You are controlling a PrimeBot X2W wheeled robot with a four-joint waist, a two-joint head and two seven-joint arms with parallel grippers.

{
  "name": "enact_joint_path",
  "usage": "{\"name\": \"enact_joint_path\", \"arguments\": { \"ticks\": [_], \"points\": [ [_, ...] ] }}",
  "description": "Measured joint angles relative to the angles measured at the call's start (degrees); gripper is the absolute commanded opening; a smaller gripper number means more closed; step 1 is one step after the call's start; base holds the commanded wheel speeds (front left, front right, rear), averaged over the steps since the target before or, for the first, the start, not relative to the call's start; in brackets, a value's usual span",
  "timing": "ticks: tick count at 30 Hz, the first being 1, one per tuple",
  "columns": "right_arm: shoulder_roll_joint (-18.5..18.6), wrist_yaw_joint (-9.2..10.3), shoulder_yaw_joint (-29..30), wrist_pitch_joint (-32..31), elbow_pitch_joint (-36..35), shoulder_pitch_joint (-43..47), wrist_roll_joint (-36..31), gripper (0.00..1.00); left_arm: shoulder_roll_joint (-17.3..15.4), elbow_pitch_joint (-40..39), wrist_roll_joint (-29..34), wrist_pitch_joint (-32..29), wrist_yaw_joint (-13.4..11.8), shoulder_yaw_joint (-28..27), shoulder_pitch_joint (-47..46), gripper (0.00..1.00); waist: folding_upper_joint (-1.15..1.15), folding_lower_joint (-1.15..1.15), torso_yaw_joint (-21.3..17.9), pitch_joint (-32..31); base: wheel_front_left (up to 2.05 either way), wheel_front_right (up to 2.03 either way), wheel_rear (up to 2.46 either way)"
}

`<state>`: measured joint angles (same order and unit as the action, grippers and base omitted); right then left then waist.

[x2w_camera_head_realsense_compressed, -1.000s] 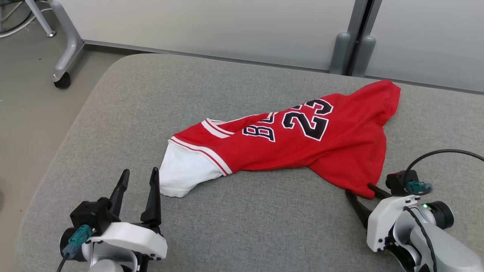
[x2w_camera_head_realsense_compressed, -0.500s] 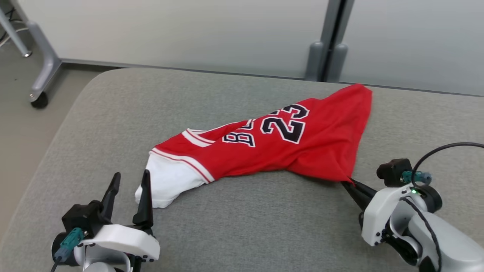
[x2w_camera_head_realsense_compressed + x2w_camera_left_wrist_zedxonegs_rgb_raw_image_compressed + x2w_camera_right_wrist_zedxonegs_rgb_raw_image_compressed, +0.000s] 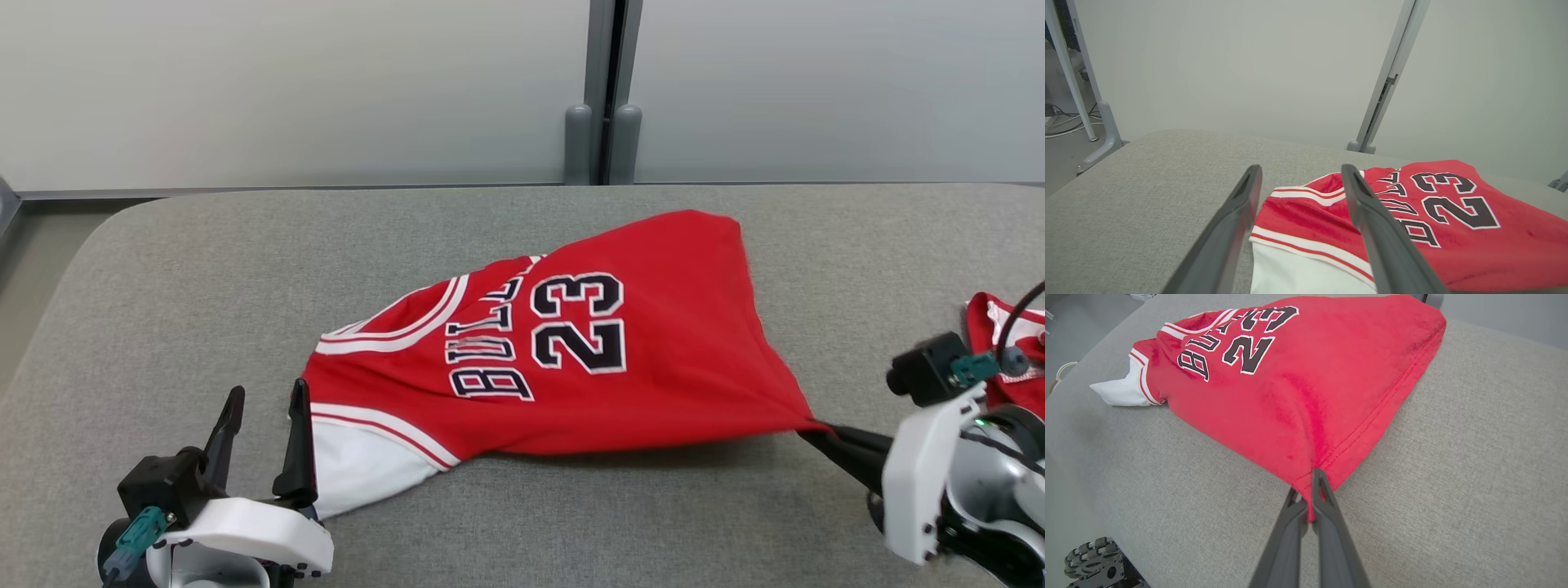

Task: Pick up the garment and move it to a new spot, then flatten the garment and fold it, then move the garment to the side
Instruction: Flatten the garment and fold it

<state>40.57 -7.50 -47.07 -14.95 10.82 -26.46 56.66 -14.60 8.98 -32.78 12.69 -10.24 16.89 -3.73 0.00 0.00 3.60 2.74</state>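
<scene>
Head view shows you the red 23 jersey (image 3: 571, 359) lying on the grey cushion (image 3: 163, 269), its hem corner clamped in your right pincer (image 3: 816, 431); your left pincer (image 3: 268, 392) stands apart by the white part (image 3: 359, 478). Soft, light cloth, I judge: hold hems or corners.

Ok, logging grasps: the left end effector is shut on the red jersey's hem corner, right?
No: the right end effector is shut on the red jersey's hem corner, as the right wrist view shows; the left end effector is open.
</scene>
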Motion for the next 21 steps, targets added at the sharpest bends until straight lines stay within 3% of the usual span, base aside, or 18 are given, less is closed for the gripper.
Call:
{"name": "enact_joint_path", "arguments": {
  "ticks": [6, 11, 12, 13, 21],
  "points": [
    [6.4, 0.00, 2.4, -8.4, -4.6, 6.3, 3.7, 0.00, -0.3, -0.2, -0.1, -0.1, -0.3, 0.2, 0.0, 1.00, 0.00, 0.00, -0.7, 0.6, 0.00, 0.00, 0.00],
    [7.3, 0.00, 6.0, -11.6, -4.1, 10.2, 3.5, 0.01, -0.7, -0.2, -0.1, -0.4, -0.3, 0.2, 0.0, 1.00, 0.00, 0.00, -0.7, 1.2, 0.00, 0.00, 0.00],
    [6.6, 0.00, 6.7, -11.8, -3.6, 10.8, 3.1, 0.47, -0.7, -0.2, -0.1, -0.4, -0.3, 0.2, 0.0, 1.00, 0.00, 0.00, -0.6, 1.3, 0.00, 0.00, 0.00],
    [5.6, 0.00, 7.5, -11.8, -2.8, 11.3, 2.6, 1.00, -0.7, -0.2, -0.1, -0.4, -0.3, 0.4, 0.0, 1.00, 0.00, 0.00, -0.6, 1.4, 0.00, 0.00, 0.00],
    [-1.4, 0.01, 14.9, -9.0, -3.8, 14.2, 1.3, 1.00, -1.6, -0.7, -0.1, -1.2, -0.5, 0.6, -0.3, 1.00, 0.00, 0.00, 0.1, 1.5, 0.00, 0.00, 0.00]
  ]
}}
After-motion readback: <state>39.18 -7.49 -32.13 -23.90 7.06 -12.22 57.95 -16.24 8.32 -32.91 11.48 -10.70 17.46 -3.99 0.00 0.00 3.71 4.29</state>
